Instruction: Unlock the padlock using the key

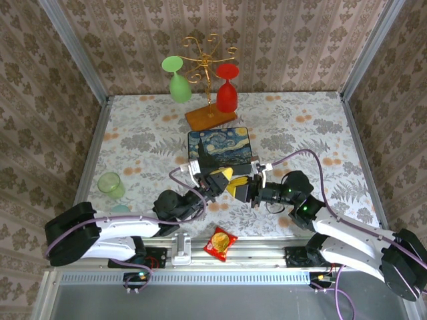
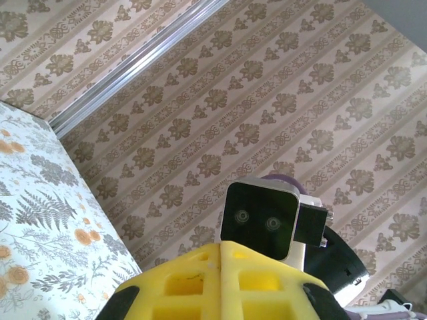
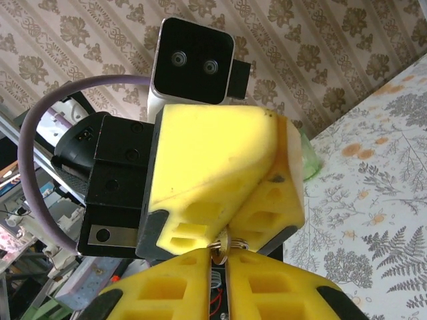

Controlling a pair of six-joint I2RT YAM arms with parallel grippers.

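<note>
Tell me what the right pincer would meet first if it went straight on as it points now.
The left pincer: the right pincer points at it tip to tip, seemingly almost touching.

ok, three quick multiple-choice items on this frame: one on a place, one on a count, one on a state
1. Where does the snack packet lie?
A. at the near edge of the table, between the two arm bases
B. on top of the painted box
C. under the gold rack

2. How many glasses hang on the gold rack?
A. one
B. two
C. four

3. How do the left hand's fingers stand?
A. spread wide
B. shut, pressed together
C. closed around a green glass

Key:
1 A: the top view shows the snack packet by the rail between the arm bases.
2 B: a green glass and a red glass hang on the gold rack.
3 B: in the left wrist view, the left hand shows its yellow fingers meeting with no gap.
</note>
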